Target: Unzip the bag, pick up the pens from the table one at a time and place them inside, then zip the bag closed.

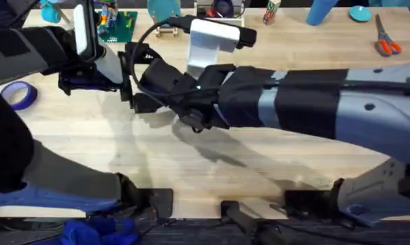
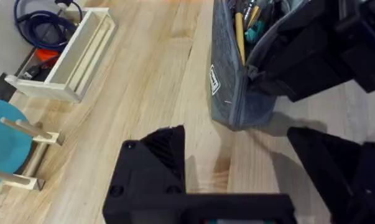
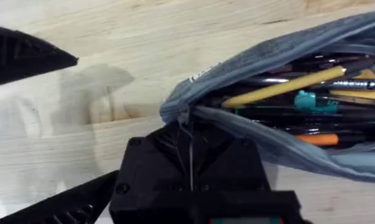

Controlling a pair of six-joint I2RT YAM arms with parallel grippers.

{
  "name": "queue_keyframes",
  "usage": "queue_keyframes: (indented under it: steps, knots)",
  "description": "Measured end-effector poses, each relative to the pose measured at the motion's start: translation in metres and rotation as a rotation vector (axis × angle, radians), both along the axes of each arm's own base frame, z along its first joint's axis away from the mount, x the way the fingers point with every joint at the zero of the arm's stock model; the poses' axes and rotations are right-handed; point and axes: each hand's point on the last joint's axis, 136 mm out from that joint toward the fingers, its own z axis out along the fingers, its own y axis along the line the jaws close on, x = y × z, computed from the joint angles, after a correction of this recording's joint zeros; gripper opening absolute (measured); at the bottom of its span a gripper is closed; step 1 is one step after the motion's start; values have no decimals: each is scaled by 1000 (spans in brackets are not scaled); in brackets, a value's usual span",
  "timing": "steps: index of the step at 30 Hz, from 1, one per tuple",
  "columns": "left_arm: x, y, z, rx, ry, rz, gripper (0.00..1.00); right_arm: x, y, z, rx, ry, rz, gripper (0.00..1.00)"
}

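Gripper right (image 3: 190,163) of mine pinches the zipper pull at the end of the open bag (image 3: 280,56), pens (image 3: 287,87) inside.

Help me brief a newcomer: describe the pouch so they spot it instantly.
On the light wooden table, look just ahead of the right gripper. There lies the bag, a grey-blue fabric pouch. Its top gapes open, showing a yellow pen among others inside.
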Motion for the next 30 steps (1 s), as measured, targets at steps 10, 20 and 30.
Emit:
queue_keyframes:
  steps: [10, 20, 30]
  knots:
    - [1, 0, 0, 1, -4, 0, 993, 1, 0, 2, 2, -10, -4, 31]
    - [1, 0, 0, 1, -4, 0, 993, 3, -1, 23, 22, -45, 3, 30]
    - [1, 0, 0, 2, -7, 0, 992, 4, 0, 31, 15, -56, 27, 30]
